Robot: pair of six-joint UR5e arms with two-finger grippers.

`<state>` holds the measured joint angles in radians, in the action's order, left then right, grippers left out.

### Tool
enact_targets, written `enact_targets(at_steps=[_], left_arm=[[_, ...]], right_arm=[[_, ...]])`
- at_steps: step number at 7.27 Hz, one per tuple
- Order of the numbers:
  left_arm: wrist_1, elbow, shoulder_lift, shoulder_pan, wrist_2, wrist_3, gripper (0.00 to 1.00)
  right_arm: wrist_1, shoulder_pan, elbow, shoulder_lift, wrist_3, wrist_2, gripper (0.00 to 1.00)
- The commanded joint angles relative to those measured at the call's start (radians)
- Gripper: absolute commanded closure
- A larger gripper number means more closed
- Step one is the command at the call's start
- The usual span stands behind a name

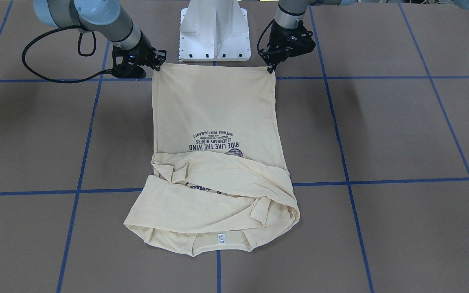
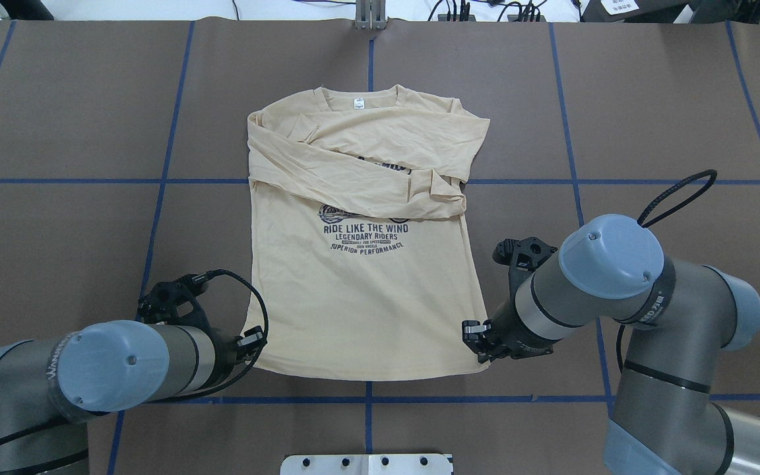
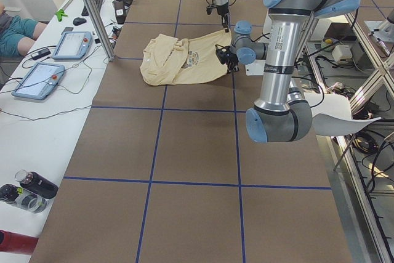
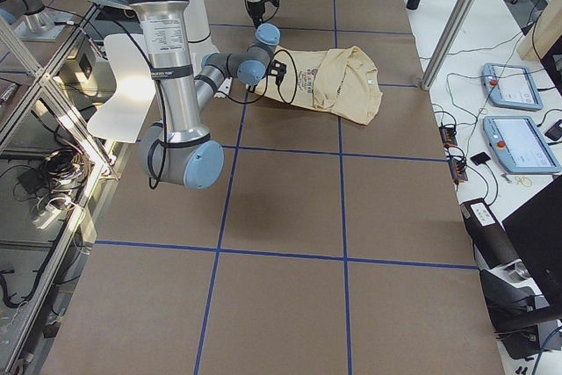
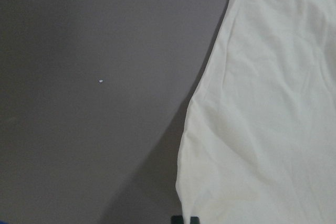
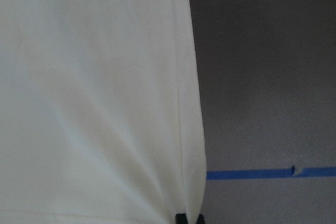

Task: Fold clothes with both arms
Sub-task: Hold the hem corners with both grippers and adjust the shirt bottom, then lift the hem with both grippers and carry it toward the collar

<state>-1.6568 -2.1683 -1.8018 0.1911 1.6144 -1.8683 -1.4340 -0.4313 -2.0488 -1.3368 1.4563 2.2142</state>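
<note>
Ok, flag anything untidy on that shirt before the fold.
The sleeves stand out: crossed over the chest, they lie crumpled and slanted, covering part of the print. The hem end of the shirt is held up off the desk, with the left gripper and right gripper at its hem corners.

The brown desk (image 2: 650, 99) is marked off in squares by blue tape lines (image 2: 63, 180). Seen from overhead, a cream T-shirt (image 2: 360, 310) is at its centre, print up, its hem lifted. Its collar points to 12 o'clock and its hem to 6, with both sleeves crossed over the chest. A white base (image 2: 367, 464) stands at 6 o'clock, near the hem.
</note>
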Motion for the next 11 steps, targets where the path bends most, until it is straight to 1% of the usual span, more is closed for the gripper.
enact_targets(at_steps=[1,2,3,4,5,6,7,8,9,11], left_arm=[[0.028,-0.033,-0.007,-0.038,0.007,-0.002,1.00],[0.022,-0.050,-0.016,-0.035,0.012,0.000,1.00],[0.023,-0.057,-0.022,-0.024,0.009,0.001,1.00],[0.019,-0.055,-0.024,0.017,0.005,0.021,1.00],[0.009,-0.059,-0.072,0.066,0.004,0.079,1.00],[0.011,-0.051,-0.100,0.127,0.008,0.109,1.00],[0.009,-0.051,-0.116,0.189,0.012,0.157,1.00],[0.005,-0.027,-0.142,0.268,0.022,0.199,1.00],[0.003,0.023,-0.172,0.353,0.079,0.237,1.00],[-0.009,0.111,-0.232,0.486,0.140,0.323,1.00]], right_arm=[[0.003,0.000,-0.010,-0.007,0.036,0.087,1.00],[0.007,-0.006,-0.005,0.007,0.036,0.075,1.00],[0.007,-0.041,0.001,0.033,0.036,0.030,1.00],[0.007,-0.082,0.002,0.037,0.035,0.015,1.00],[0.007,-0.111,0.010,0.039,0.027,-0.007,1.00],[0.009,-0.153,0.012,0.041,0.020,-0.008,1.00],[0.009,-0.209,0.036,0.080,0.018,-0.007,1.00],[0.009,-0.246,0.079,0.125,0.018,-0.010,1.00],[0.009,-0.297,0.123,0.161,0.015,-0.008,1.00],[0.015,-0.410,0.156,0.211,-0.001,-0.008,1.00]])
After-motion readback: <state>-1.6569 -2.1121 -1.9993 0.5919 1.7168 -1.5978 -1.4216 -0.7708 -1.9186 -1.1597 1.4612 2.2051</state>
